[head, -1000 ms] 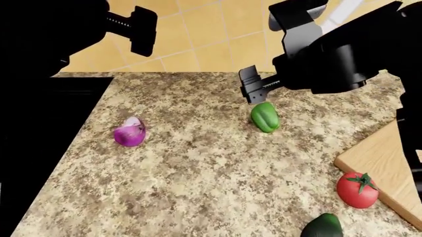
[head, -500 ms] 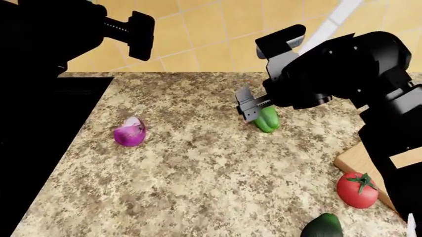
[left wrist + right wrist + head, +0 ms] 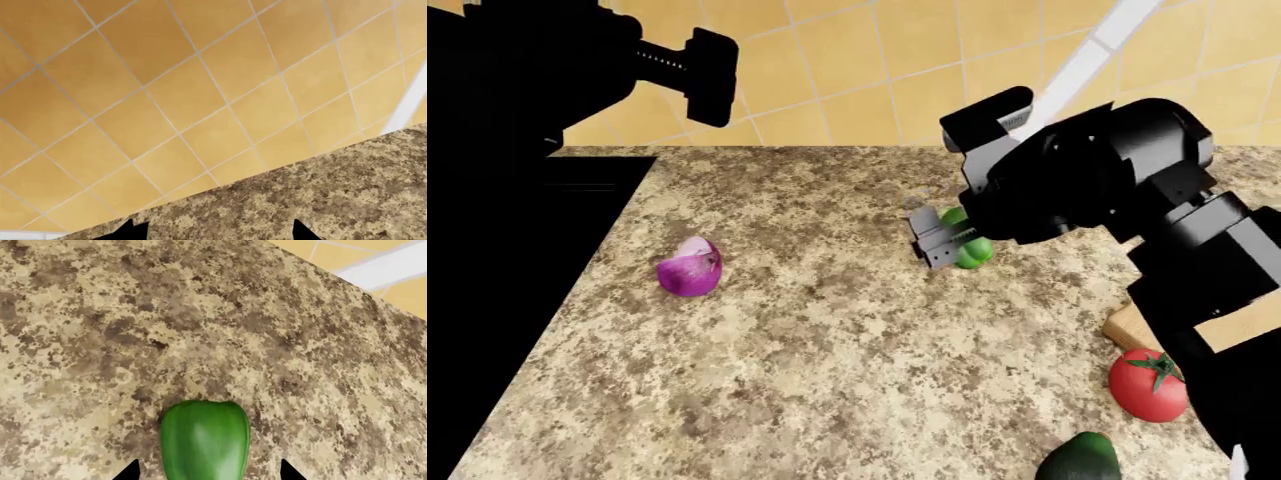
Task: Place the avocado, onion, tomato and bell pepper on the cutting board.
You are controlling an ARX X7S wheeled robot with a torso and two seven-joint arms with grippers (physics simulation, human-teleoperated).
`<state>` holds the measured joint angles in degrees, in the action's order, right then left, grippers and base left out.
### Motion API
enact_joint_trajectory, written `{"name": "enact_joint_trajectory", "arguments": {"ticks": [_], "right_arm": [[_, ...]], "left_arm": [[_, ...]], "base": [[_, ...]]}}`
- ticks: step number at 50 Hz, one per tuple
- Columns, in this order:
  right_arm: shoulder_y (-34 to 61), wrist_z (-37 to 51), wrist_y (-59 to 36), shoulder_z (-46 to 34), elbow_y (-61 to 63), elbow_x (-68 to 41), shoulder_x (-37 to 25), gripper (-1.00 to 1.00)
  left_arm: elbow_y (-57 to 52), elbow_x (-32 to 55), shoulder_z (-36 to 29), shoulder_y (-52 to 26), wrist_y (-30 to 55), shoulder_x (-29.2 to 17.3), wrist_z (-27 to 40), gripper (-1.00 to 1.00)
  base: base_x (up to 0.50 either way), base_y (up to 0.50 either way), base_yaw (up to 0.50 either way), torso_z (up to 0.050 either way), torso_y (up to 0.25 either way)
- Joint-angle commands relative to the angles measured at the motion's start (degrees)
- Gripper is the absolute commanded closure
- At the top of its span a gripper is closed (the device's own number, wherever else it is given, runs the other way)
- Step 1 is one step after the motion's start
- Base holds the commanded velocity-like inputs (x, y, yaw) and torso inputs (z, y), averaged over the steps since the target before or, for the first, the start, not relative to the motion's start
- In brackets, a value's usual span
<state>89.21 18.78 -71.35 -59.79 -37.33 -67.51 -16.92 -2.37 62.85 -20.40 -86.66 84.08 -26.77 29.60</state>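
Observation:
The green bell pepper (image 3: 968, 250) lies on the granite counter, and in the right wrist view it (image 3: 205, 437) sits between my two fingertips. My right gripper (image 3: 950, 240) is open, lowered around the pepper with one finger on each side. The purple onion (image 3: 689, 268) lies at the left. The red tomato (image 3: 1149, 383) and the dark avocado (image 3: 1081, 460) lie at the front right. Only a corner of the cutting board (image 3: 1121, 326) shows behind my right arm. My left gripper (image 3: 710, 75) is open and empty, raised above the counter.
The counter's left edge drops to a dark area (image 3: 507, 300). A tiled wall rises at the far edge. The left wrist view shows the counter edge (image 3: 320, 190) and wall tiles only.
My right gripper has come down and forward from above the pepper until its fingers straddle it. My right arm now covers most of the board. The left arm has barely moved.

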Motion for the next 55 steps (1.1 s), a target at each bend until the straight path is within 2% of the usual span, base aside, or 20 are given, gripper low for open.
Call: {"name": "enact_joint_trajectory", "arguments": {"ticks": [1,12,13,22,26,31,38,44,46,48,50,52,55], "right_arm": [[-0.03,-5.89,4.98,-3.81,-5.74,4.58,2.72,-1.00],[-1.25,-13.30,7.91,-8.91,-18.33,9.40,7.86,-1.00],[-1.60,-14.06,7.56,-8.90,-18.53,9.08,7.94,1.00],[-1.90,-13.69,8.23,-9.34,-15.06,9.48,6.16,1.00],[-1.18,-9.58,7.34,-6.90,-8.50,7.62,2.22,1.00],[1.77,-3.95,1.83,-2.25,3.62,2.02,-3.52,1.00],[6.71,1.63,-5.38,1.49,10.34,-3.12,-7.02,1.00],[8.84,5.33,-8.71,4.02,13.01,-6.34,-9.07,1.00],[9.10,6.29,-9.52,4.47,13.48,-7.14,-9.37,1.00],[9.77,6.96,-10.78,4.41,13.78,-7.65,-9.71,1.00],[10.47,7.21,-11.14,4.67,13.84,-8.03,-9.84,1.00],[10.62,7.28,-11.17,4.72,13.96,-8.22,-10.07,1.00],[10.49,7.35,-10.72,4.51,13.79,-8.00,-10.10,1.00]], "left_arm": [[-0.05,0.91,-0.38,0.22,-0.60,-0.50,0.59,-1.00],[-0.04,1.43,-0.75,0.69,-1.47,-1.50,0.64,-1.00],[-0.15,1.57,-0.69,0.74,-1.49,-1.55,0.73,-1.00],[-0.07,2.32,-0.74,0.64,-1.58,-1.60,1.46,-1.00],[-0.43,3.38,-0.07,1.15,-0.51,-2.05,3.06,-1.00],[0.60,3.97,-0.07,-0.47,0.75,-1.81,4.67,-1.00],[4.27,9.89,3.02,-0.04,4.84,-0.25,9.03,-1.00],[6.83,15.34,3.68,0.01,5.00,0.05,12.72,-1.00],[9.99,22.72,1.93,-0.26,5.64,-0.44,18.14,-1.00],[15.02,34.43,0.12,-1.10,5.57,-1.08,27.77,-1.00],[17.45,42.31,-1.24,-2.11,4.32,-1.73,34.17,-1.00],[18.34,48.46,-2.97,-3.05,3.57,-2.30,37.67,-1.00],[18.49,53.04,-4.74,-3.71,2.24,-3.18,41.02,-1.00]], "base": [[0.00,0.00,0.00,0.000,0.000],[0.00,0.00,0.00,0.000,0.000],[0.00,0.00,0.00,0.000,0.000],[0.00,0.00,0.00,0.000,0.000],[0.00,0.00,0.00,0.000,0.000],[0.00,0.00,0.00,0.000,0.000],[0.00,0.00,0.00,0.000,0.000],[0.00,0.00,0.00,0.000,0.000],[0.00,0.00,0.00,0.000,0.000],[0.00,0.00,0.00,0.000,0.000],[0.00,0.00,0.00,0.000,0.000],[0.00,0.00,0.00,0.000,0.000],[0.00,0.00,0.00,0.000,0.000]]}}
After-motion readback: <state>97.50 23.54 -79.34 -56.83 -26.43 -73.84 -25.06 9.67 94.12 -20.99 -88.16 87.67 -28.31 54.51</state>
